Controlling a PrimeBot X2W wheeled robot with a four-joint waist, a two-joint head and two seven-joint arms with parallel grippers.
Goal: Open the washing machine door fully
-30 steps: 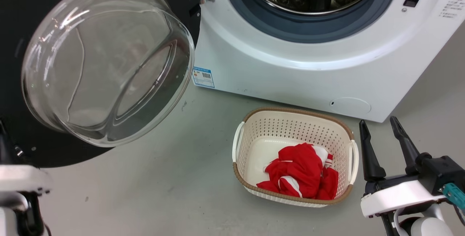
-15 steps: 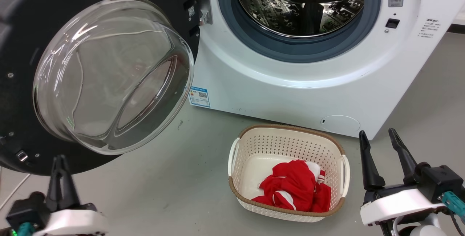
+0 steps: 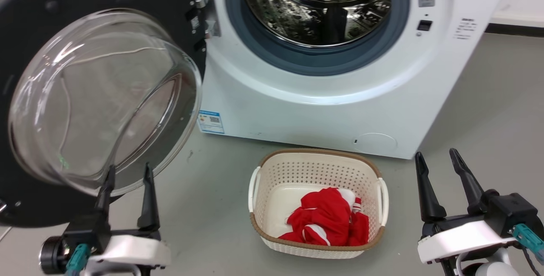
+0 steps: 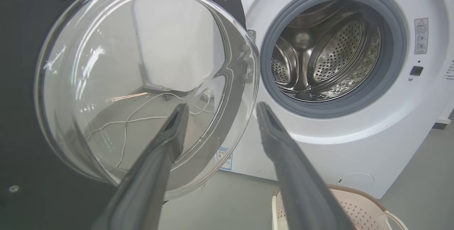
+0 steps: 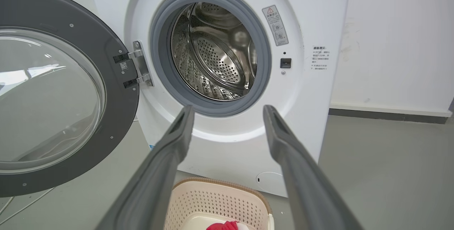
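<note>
Plainly, one washing machine (image 3: 297,106) is seen standing on the grey floor (image 3: 476,97). Its one door (image 3: 97,97) is swung wide to the left of the drum (image 3: 316,8) and hung from a single metal hinge (image 3: 206,6), with the glass bowl bulging towards the head camera. One blue label (image 3: 211,122) and one round flap (image 3: 376,143) are seen low on the white front.

Two grippers are counted, each with two dark fingers. The left gripper (image 3: 129,169) is held spread with nothing between its fingers. In the head view its tips are laid over the bowl's lower rim, though contact cannot be judged. The right gripper (image 3: 435,153) is likewise held apart and empty, well away from the door, to the right of the basket.

One cream basket (image 3: 318,153) is set on the floor before the machine, with one red garment (image 3: 325,220) bundled inside.
</note>
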